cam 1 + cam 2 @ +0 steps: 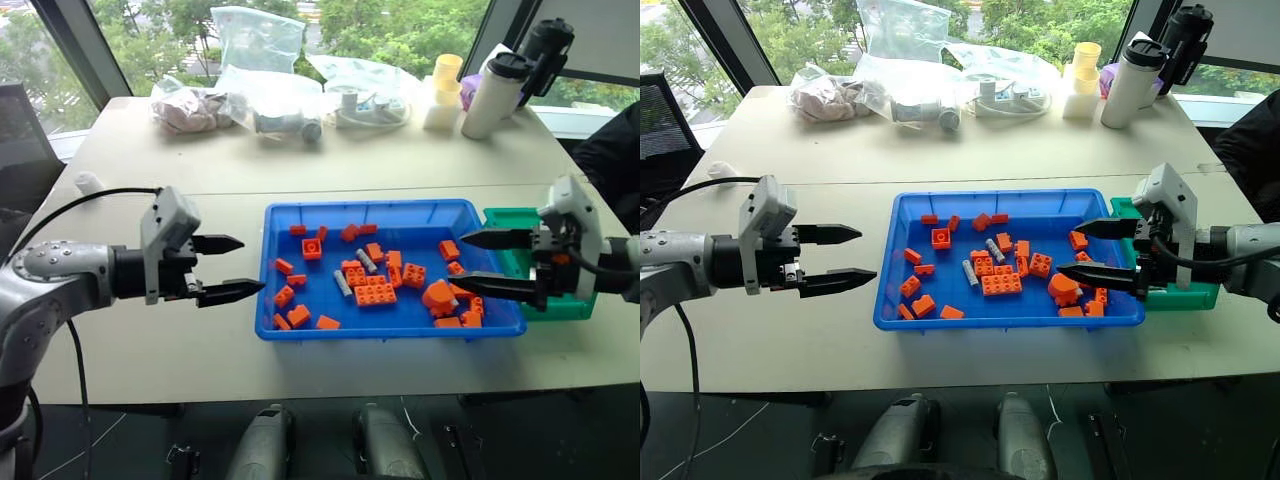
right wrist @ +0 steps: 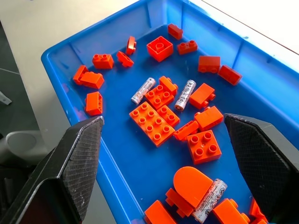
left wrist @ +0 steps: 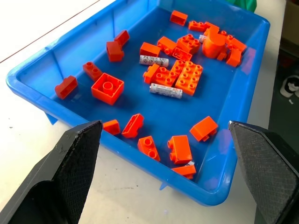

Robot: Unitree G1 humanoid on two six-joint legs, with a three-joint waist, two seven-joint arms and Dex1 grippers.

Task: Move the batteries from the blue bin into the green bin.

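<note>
Now nothing between open right gripper fingers

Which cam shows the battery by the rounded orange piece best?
Right wrist view: that battery lies close and whole beside the rounded orange piece. The left wrist view shows just its end behind that piece; in the eye views I can barely make it out.

Open worktop lies to the left of the blue bin, giving the left hand free passage. Inside the bin, orange bricks crowd the batteries, touching them closely. The right hand hovers over the bin's right end, with the green bin just behind it.
</note>
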